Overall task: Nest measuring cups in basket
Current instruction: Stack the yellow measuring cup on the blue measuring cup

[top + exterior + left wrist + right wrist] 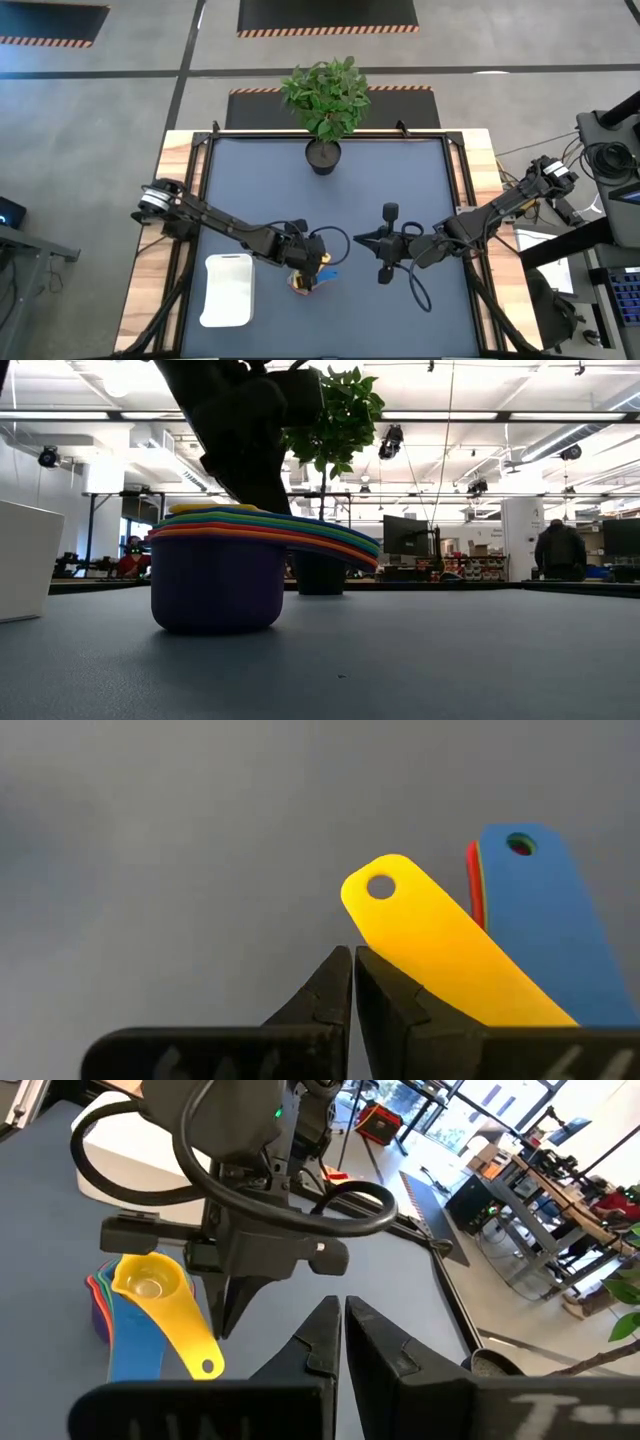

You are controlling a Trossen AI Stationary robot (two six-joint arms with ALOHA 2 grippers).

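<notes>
Purple at the bottom, the measuring cups (pixel 225 575) are seen stacked on the table (pixel 400 200), just beside the basket (pixel 228 290) and not yet in it. All cups appear nested, though 7 cannot be counted. For the step in hand, the stack must be moved whole into the basket; the fanned handles call for a firm, level grip. Directly over the stack, the left gripper (pixel 353 982) is closed and empty. Nearby, the right gripper (pixel 342 1330) waits closed, also empty. Behind, a potted plant (pixel 325 100) stands on the dark grey mat; beyond, a bright workshop with a person is seen.
</notes>
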